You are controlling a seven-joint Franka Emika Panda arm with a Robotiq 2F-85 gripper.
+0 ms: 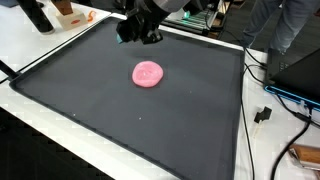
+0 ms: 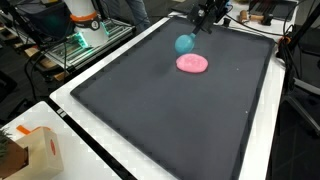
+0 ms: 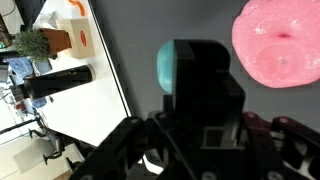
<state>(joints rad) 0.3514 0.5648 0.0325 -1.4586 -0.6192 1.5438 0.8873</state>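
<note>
The claw point(image 2: 204, 22) hangs above the far end of the black mat point(image 2: 150, 120). The teal ball point(image 2: 185, 43) sits between the claw's fingers, which partly hide it in the wrist view. The pink disc point(image 2: 192, 63) lies near the ball. The claw is clamped on something, apparently the teal ball.

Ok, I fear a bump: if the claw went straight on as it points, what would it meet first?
Perhaps the black mat, beyond the claw in the wrist view; depth is unclear, so what it would meet first can't be told.

Pink disc point(image 1: 147, 73) on mat point(image 1: 70, 95) — hand point(image 1: 138, 38) beyond
</note>
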